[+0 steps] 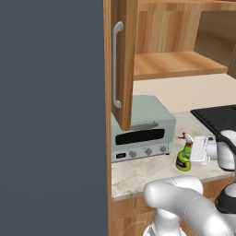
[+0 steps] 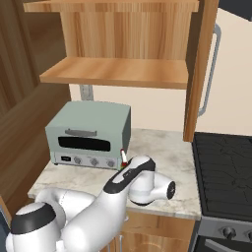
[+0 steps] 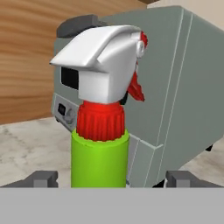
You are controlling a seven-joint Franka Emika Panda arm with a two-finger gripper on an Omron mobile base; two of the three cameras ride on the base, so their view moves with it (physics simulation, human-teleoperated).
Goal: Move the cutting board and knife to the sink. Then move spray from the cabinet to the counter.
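The spray (image 1: 184,156) stands upright on the counter (image 1: 138,174) in front of the toaster oven: a green bottle with a red neck and white trigger nozzle. My gripper (image 1: 192,153) is open around it. In the hand view the spray (image 3: 99,131) rises between the two fingertips (image 3: 42,178), with a gap on each side. In the right base view my arm hides most of the spray (image 2: 123,158); its top peeks out. The cabinet (image 1: 123,64) hangs above with its door swung open and its shelf (image 2: 118,73) bare. The cutting board, knife and sink are out of view.
A pale green toaster oven (image 1: 143,126) sits just behind the spray, under the cabinet. A black stovetop (image 2: 224,167) lies to the right. The open cabinet door with its silver bar handle (image 1: 116,64) hangs over the toaster oven's left side. A dark wall closes the left.
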